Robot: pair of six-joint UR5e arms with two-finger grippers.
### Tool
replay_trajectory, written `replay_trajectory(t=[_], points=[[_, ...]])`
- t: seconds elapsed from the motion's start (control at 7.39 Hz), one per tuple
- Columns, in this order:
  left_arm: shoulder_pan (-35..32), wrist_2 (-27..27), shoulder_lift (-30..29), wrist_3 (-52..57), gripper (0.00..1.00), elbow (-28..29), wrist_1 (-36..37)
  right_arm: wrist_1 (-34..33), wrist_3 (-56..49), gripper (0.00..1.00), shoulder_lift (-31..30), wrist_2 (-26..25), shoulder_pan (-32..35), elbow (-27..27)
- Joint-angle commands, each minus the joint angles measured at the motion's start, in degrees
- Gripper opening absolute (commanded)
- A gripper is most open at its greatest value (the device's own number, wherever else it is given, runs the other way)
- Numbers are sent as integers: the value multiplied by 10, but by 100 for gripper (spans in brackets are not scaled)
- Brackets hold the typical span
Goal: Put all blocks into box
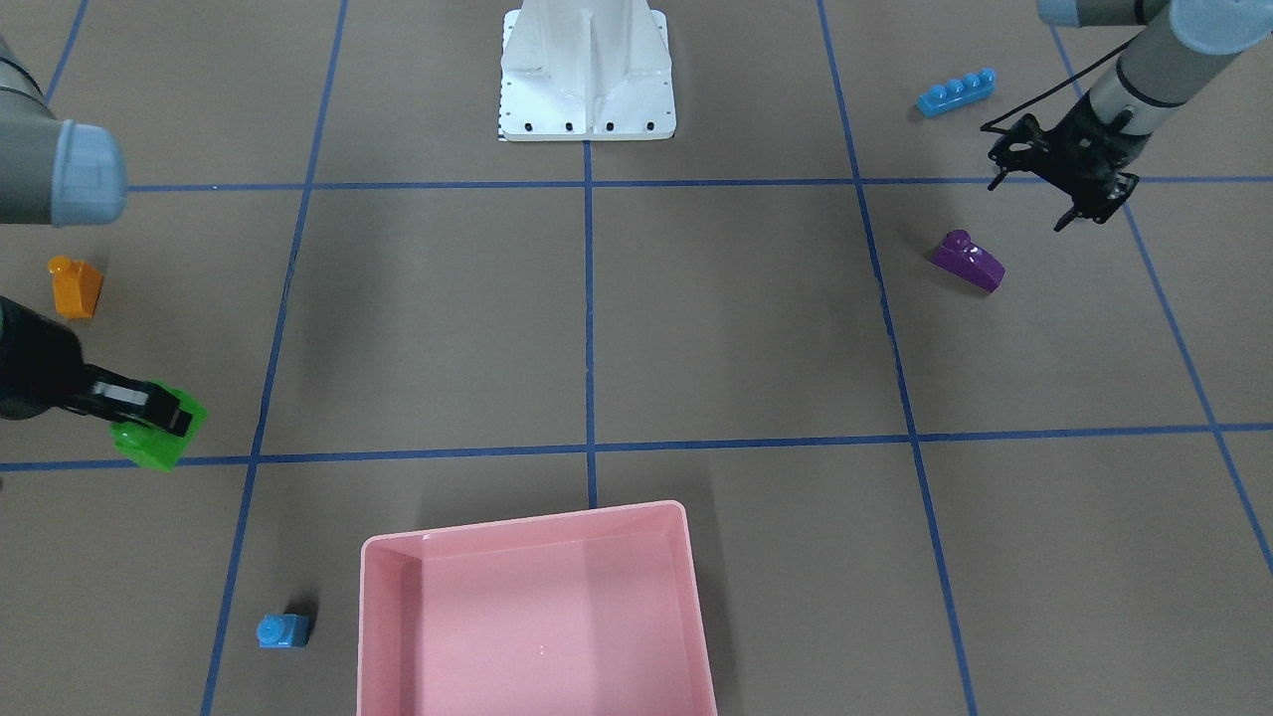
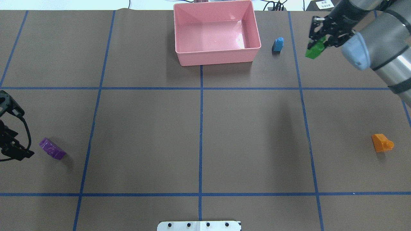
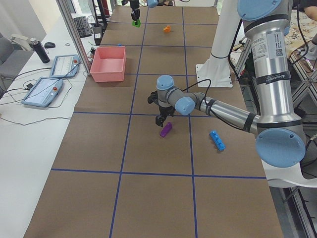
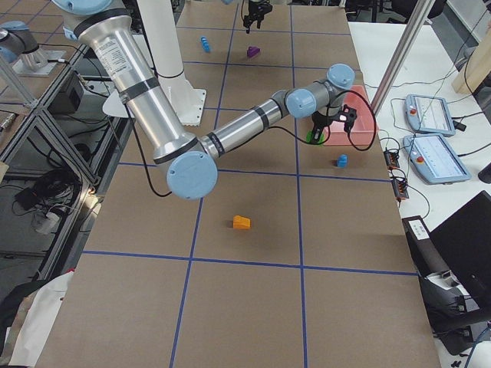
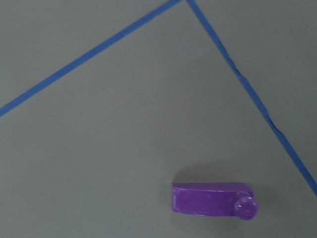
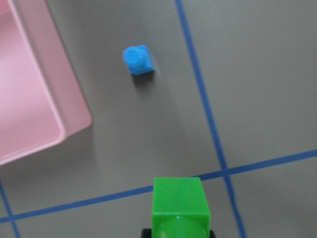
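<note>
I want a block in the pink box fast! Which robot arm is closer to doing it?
The right arm. The right gripper holds the green block near the box. The left gripper is empty, beside the purple block, far from it.

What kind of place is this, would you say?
Probably a robotics lab: a large robot arm at a brown table gridded with blue tape, and teach pendants on a side bench.

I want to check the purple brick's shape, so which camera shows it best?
The left wrist-mounted view: the purple brick is large and sharp there, its stud and long body plain. The front-facing and overhead views show it whole but small; both side views show only a speck. The right wrist view misses it.
</note>
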Motion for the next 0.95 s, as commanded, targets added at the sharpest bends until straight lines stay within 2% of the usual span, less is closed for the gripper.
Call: replay_trajectory(t=[0.0,0.14,0.27,0.41,0.54,0.81], points=[[124,73,77,1,100,-63,0,42,121,0,162,-39,-48,-149],[147,76,93,0,100,-77,0,101,177,0,177,-60,-57,-188],[166,77,98,-1,100,-77,0,145,243,0,200,-105,-71,-231],[190,80,99,-1,100,-76,0,157,257,0,235,-129,-87,-276],[209,99,100,-6,100,-78,0,171,257,0,253,-133,-91,-316],[264,116,100,-31,100,-83,0,248,275,0,271,-145,-93,-391]])
